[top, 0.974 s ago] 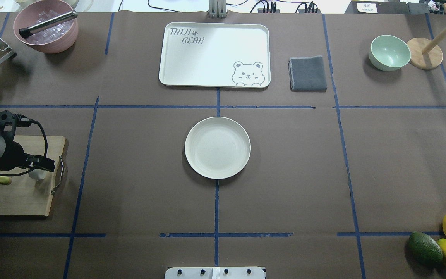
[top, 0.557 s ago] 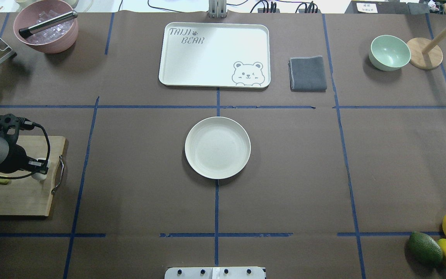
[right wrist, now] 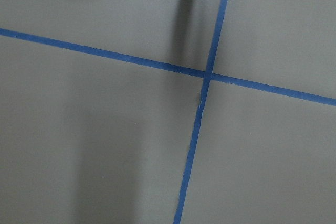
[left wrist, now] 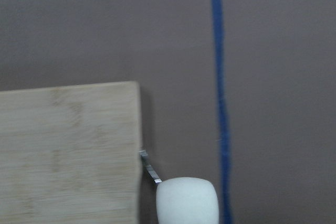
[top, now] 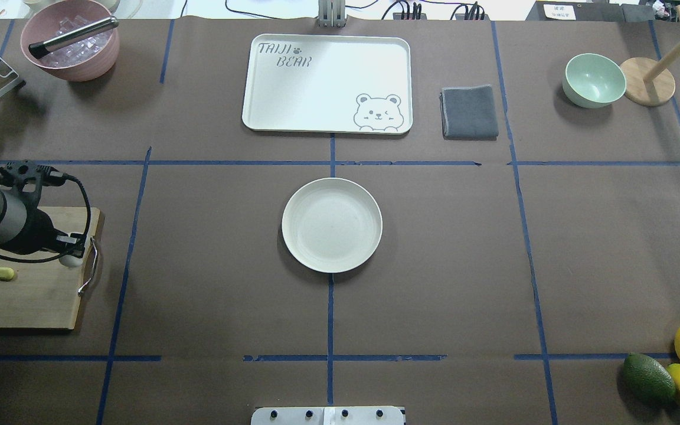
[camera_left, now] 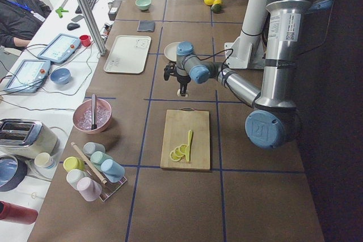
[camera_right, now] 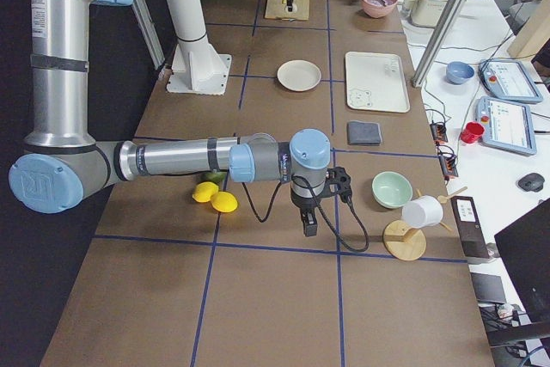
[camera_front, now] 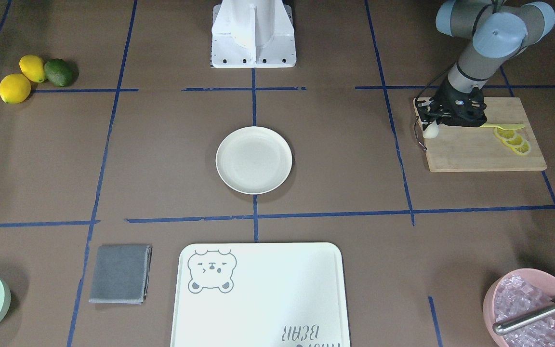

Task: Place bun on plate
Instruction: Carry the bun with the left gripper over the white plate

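- Far left: the left gripper was pinched shut on the bun. It hung right at the handle end of the board. From the side cam it looked lifted clear of the wood, though I couldn't swear to how far.
- The wrist cam only showed the top of the bun at the frame's bottom edge and no fingers, so I couldn't judge how deep the grip was. If it was only a tip pinch on a soft, rounded lump, my worry was it squirting out on a quick swing.
- Squeezing harder wasn't a great fix either, since I'd guess that just squashes it.
- The metal handle sat just beside the bun. A low, sideways exit could have clipped it and dragged the board, so I'd have gone up first.
- The lemon slices were well apart at the board's other end, no issue there.
- Centre: the plate sat bare and well away from the bun, with open table between them. It's shallow, so letting go too high or off-centre could roll the bun over the rim.
- Far right: the right gripper hung over the table near the lemons, nowhere near the route. I couldn't tell whether it was spread or pressed together from that one side cam.
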`<action>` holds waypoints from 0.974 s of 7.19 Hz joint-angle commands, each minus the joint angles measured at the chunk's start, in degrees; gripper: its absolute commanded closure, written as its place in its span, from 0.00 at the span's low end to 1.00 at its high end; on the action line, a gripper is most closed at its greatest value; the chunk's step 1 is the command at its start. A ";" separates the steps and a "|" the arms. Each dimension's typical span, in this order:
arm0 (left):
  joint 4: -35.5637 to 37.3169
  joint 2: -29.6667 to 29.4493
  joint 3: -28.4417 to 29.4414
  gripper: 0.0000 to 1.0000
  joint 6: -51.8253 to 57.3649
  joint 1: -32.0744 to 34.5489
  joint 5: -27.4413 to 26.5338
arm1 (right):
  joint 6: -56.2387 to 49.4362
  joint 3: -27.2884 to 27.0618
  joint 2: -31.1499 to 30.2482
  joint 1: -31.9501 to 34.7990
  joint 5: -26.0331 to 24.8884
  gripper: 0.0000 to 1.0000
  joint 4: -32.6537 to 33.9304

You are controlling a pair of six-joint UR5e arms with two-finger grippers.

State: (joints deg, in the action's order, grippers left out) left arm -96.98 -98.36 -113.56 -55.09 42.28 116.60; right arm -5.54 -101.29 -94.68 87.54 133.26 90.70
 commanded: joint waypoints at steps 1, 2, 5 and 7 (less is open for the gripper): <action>7.74 -16.09 5.86 0.75 -8.41 -3.49 -0.41 | 0.17 0.21 0.03 0.00 -0.11 0.00 0.00; 7.42 -21.29 10.16 0.75 -14.02 -6.39 -2.41 | 0.87 0.30 0.03 0.00 -0.20 0.00 -0.09; 6.89 -35.63 21.77 0.75 -23.03 -13.17 -9.17 | 0.88 0.30 0.03 0.00 -0.20 0.00 -0.09; 5.24 -41.71 28.45 0.74 -25.32 -17.22 -12.18 | 0.88 0.39 0.03 0.00 -0.20 0.00 -0.09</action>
State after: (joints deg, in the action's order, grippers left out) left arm -90.53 -136.10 -89.48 -79.13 27.50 106.39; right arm -4.66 -100.96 -94.66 87.54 133.07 90.61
